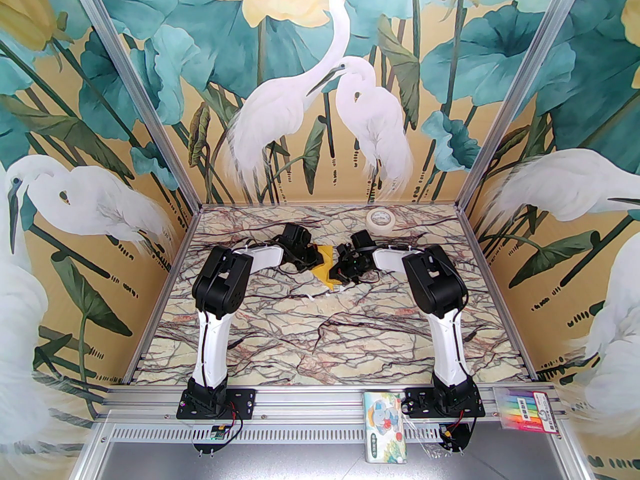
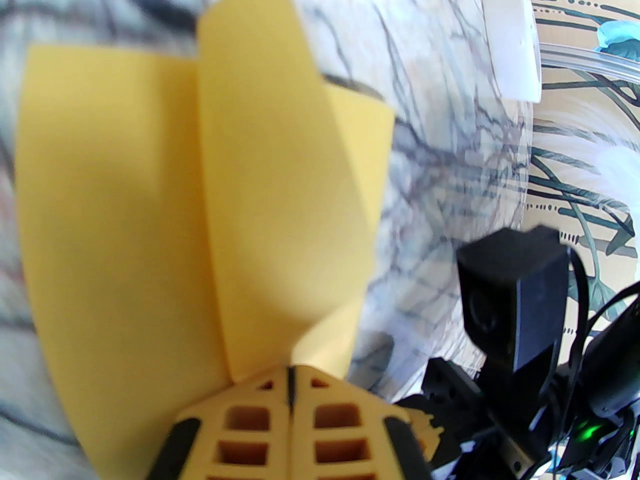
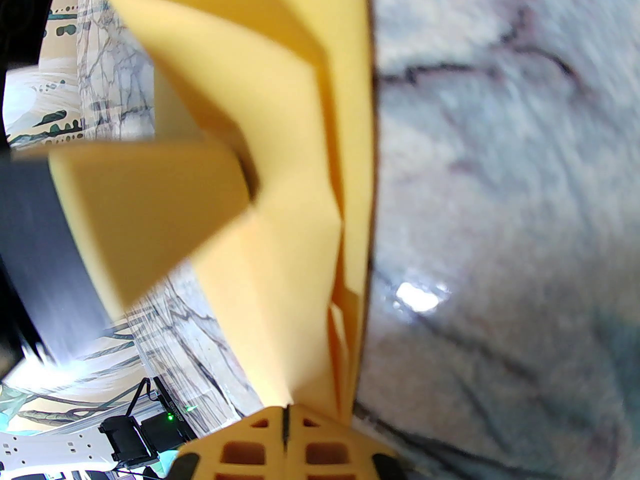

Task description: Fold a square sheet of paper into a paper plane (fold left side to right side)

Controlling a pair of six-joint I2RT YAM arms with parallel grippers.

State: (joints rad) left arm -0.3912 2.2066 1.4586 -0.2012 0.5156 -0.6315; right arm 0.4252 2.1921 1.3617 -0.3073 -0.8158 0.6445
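Since it is pinched from 2 sides at once, the sheet of paper (image 1: 325, 268) stands partly folded over the middle of the marble-patterned table (image 1: 320, 338), toward the far half, between the 2 wrists. Whether any of it touches the tabletop I cannot tell. It does not lie as a flat square. The left wrist view shows 2 yellow panels meeting at a raised crease. The right wrist view shows several stacked layers with a loose flap sticking out sideways.

The left gripper (image 2: 291, 373) has its jaws pressed together on the near edge of the paper, with no gap visible between the yellow fingers. The right gripper (image 3: 286, 410) is clamped the same way on the layered edge opposite.

Holding both ends at once looks meant to keep the layers aligned while a flap is carried across from left to right. It would also stop the thin sheet from sliding on the smooth top. I judge the folding to be partway through, since no narrow pointed dart has formed yet.

A cream tape roll (image 1: 380, 218) lies flat near the back wall, well apart from the work, likely just parked there. On the front rail, a tissue pack (image 1: 385, 425) carries a cartoon elephant and a pack of coloured markers (image 1: 525, 410) has a printed label. The writing on both is too small to read.
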